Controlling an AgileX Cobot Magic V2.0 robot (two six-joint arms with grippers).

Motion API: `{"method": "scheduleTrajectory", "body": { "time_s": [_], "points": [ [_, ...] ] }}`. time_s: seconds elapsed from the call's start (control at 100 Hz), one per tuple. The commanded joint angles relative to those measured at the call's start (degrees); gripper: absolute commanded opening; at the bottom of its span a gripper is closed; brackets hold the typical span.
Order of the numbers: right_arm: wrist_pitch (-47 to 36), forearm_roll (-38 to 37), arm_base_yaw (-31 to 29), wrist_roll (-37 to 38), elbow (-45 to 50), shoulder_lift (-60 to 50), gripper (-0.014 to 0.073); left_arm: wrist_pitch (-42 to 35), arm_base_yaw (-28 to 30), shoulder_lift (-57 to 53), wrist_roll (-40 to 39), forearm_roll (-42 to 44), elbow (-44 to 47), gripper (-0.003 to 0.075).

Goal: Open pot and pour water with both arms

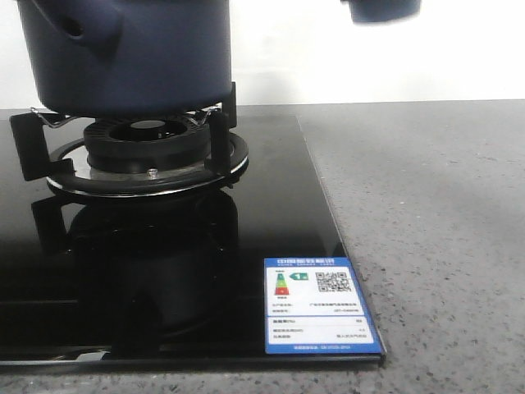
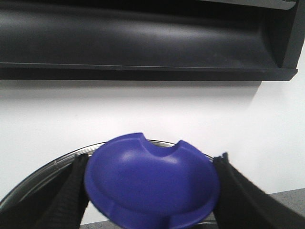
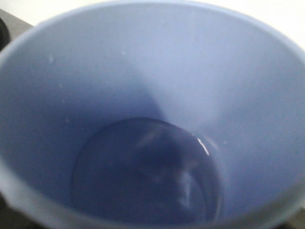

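The dark navy pot (image 1: 139, 57) stands on the gas burner (image 1: 148, 144) at the far left, its stubby handle (image 1: 78, 25) towards me; its top is cut off. In the left wrist view my left gripper (image 2: 152, 191) has its black fingers (image 2: 71, 191) against both sides of the blue lid knob (image 2: 152, 176), with the glass lid's metal rim (image 2: 43, 171) behind it. The light blue cup (image 3: 143, 71) fills the right wrist view, with water (image 3: 147, 171) at its bottom. Its base (image 1: 381, 10) hangs in the air at the top right. The right fingers are hidden.
The burner sits on a black glass hob (image 1: 164, 271) with a blue-and-white energy label (image 1: 320, 305) at its front right corner. Grey speckled counter (image 1: 443, 230) lies to the right. A black range hood (image 2: 143, 38) hangs on the white wall.
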Motion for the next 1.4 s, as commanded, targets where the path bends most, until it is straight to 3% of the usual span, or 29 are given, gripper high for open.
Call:
{"method": "scheduleTrajectory", "body": {
  "time_s": [0.0,0.18,0.58,1.03,1.39],
  "points": [
    [3.7,-4.2,0.7,-0.1,-7.5,-1.0,0.0345,-6.3,0.1,-1.2,-0.1,0.0,-2.3,0.0351],
    [15.4,-11.0,3.9,-0.1,-17.9,3.3,0.0345,-6.3,0.1,-1.2,-0.1,0.0,-2.3,0.0351],
    [23.4,-34.6,14.8,-0.1,-28.6,10.0,0.0345,-6.3,0.1,-1.2,-0.1,0.0,-2.3,0.0351],
    [23.2,-53.7,18.8,-0.1,-29.4,13.3,0.0345,-6.3,0.1,-1.2,-0.1,0.0,-2.3,0.0351],
    [20.9,-63.0,18.8,-0.1,-29.4,14.5,0.0345,-6.3,0.1,-1.2,-0.1,0.0,-2.3,0.0351]
  ]
}}
